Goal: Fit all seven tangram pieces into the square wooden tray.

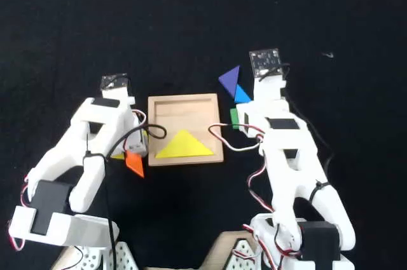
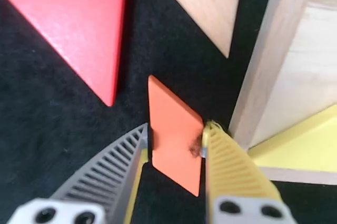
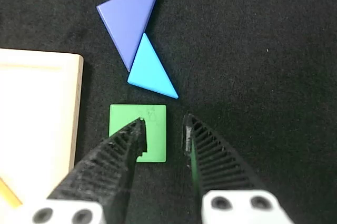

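The square wooden tray [image 1: 184, 98] lay on the black table [image 1: 63, 41] between our two arms. It held one piece, the big yellow triangle [image 1: 183, 145], which lay flat with its long edge along the tray's near wall.

Next in size, we saw a big red triangle [image 2: 79, 18] on the cloth outside the tray, on the left arm's side. A pale wood-coloured triangle [image 2: 202, 2] lay beside it, apart from it and close to the tray's outer wall. Both were cut off at the edge of the left wrist view, so we could not judge their full size.

The purple triangle [image 3: 129, 18] lay past the tray's far right corner.

The green square [image 3: 152, 137] sat just beside the tray's right wall, not touching it. Our right gripper [image 3: 163, 128] hung over it with its jaws narrowly apart, one finger above the square's face and the other just past its edge. We could not tell whether either finger touched it.

The orange parallelogram [image 2: 172, 147] lay on the cloth just outside the tray's near left corner. Our left gripper [image 2: 178, 128] was closed on it, a finger against each side.

The smallest piece, the light blue triangle [image 3: 150, 74], touched the purple one.
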